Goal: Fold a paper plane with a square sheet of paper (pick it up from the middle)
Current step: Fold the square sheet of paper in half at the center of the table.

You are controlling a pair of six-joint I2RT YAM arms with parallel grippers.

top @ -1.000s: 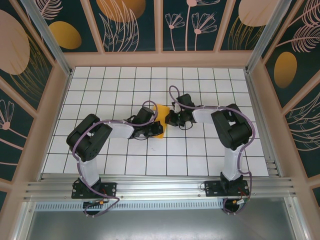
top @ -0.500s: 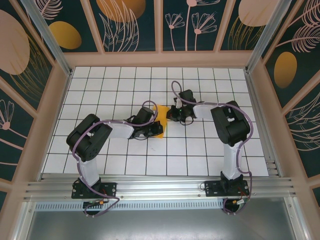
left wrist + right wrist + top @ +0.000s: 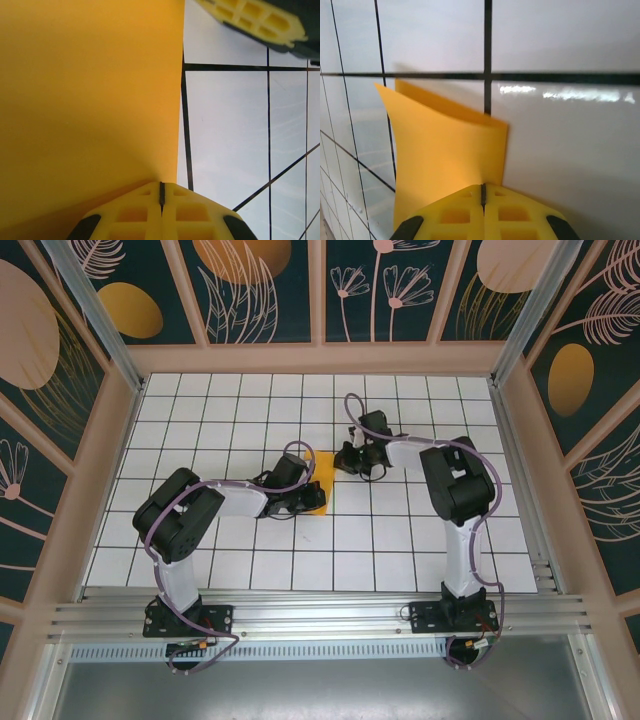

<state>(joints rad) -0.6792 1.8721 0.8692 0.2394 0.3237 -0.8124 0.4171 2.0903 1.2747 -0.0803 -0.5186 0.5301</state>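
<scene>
Left gripper (image 3: 161, 186) clenched, its yellow fingertips pressed together on the near left part of the sheet (image 3: 90, 100), which sits at the middle of the table (image 3: 200, 410). Right gripper (image 3: 482, 189) likewise clamped shut, sliding along the sheet's right edge near its far right corner, on the side toward the table's far edge.

The sheet is thin, plain orange-yellow paper, smooth and unmarked. From above it reads as a narrow orange strip between the two wrists, part of it hidden beneath the left one. The right wrist camera shows it doubled over. A front flap rises off the white tiles with a gentle curl, and the pointed corner of a second layer stands out behind it at upper left. Its right edge is straight and runs down to the seam of the closed fingers, and it casts a soft shadow on the tile. In the left wrist view the paper spreads wide across the left side, its straight right edge lying along a black grid line. One finger (image 3: 255, 20) of the right gripper hangs just past that edge.

A second earlier the right gripper sat level with the middle of the sheet's right edge. It has since drawn toward the table's far edge, and the right arm (image 3: 455, 485) has swung with it. The left arm (image 3: 185, 510) and the sheet lie as they did.

Counted: one sheet, two grippers, two arms.
</scene>
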